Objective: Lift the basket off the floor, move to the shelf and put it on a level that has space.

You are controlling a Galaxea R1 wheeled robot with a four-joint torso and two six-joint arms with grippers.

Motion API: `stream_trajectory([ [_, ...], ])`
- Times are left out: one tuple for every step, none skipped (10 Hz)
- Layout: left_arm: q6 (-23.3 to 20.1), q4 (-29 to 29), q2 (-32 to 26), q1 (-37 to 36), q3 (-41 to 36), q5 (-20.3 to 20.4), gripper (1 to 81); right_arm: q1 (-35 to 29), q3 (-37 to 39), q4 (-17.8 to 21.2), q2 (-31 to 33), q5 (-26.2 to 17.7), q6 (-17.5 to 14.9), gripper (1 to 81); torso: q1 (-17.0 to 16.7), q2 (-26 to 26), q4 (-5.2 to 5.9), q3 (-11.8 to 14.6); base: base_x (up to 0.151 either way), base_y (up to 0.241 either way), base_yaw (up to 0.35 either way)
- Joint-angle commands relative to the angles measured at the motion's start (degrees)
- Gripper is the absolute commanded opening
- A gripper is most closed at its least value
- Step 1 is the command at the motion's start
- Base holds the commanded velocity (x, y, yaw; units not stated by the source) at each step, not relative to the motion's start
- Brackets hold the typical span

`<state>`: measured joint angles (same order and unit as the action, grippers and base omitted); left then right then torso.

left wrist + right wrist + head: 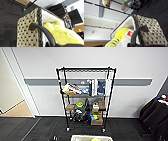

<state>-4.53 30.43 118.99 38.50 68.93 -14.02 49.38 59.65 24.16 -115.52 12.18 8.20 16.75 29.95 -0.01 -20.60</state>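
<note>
Each pincer is gripping a loop handle [42, 31] of the basket [91, 138], probably for level carrying, facing the shelf [86, 98], top level [86, 70] looking bare

White wall [75, 59] with grey rail [40, 81], doorway [11, 94] onto light wooden flooring [18, 110], black-draped furniture [155, 114].

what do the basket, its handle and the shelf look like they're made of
Basket: woven fibre, matt, cream with dark flecks and a dark braided rim; white cloth lining inside.
Handle: a smooth dark loop with a slight sheen, maybe leather or plastic; hard to tell.
Shelf: thin black posts and wire tiers, most likely painted metal.
</note>
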Motion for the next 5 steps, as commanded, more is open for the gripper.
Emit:
stream_trajectory([
  [-0.8,0.7,-3.5,-5.9,-4.2,-1.6,1.0,-5.5,-4.5,-1.5,3.7,0.0,0.0,1.0,-3.4,-5.3,0.0,0.0,0.0,0.0,0.0],
  [-0.8,0.7,-4.2,-5.9,-5.2,-1.5,1.0,-5.4,-5.1,-1.5,3.7,0.1,0.0,1.0,-4.9,-7.5,0.0,0.0,0.0,0.0,0.0],
  [-0.8,0.7,-4.9,-5.9,-6.5,-1.0,1.0,-5.1,-5.9,-1.5,3.8,0.5,0.0,1.0,-6.1,-9.4,0.0,0.0,0.0,0.0,0.0],
  [-1.3,0.7,-5.9,-5.9,-7.7,-0.2,1.0,-4.9,-6.5,-1.6,3.7,0.7,-0.1,1.0,-11.1,-17.1,0.0,0.0,0.0,0.0,0.0],
  [-1.4,0.7,-6.4,-5.9,-8.5,0.0,1.0,-4.6,-6.9,-2.1,3.8,0.7,-0.2,1.0,-8.6,-13.3,0.0,1.2,0.0,0.0,0.0],
])
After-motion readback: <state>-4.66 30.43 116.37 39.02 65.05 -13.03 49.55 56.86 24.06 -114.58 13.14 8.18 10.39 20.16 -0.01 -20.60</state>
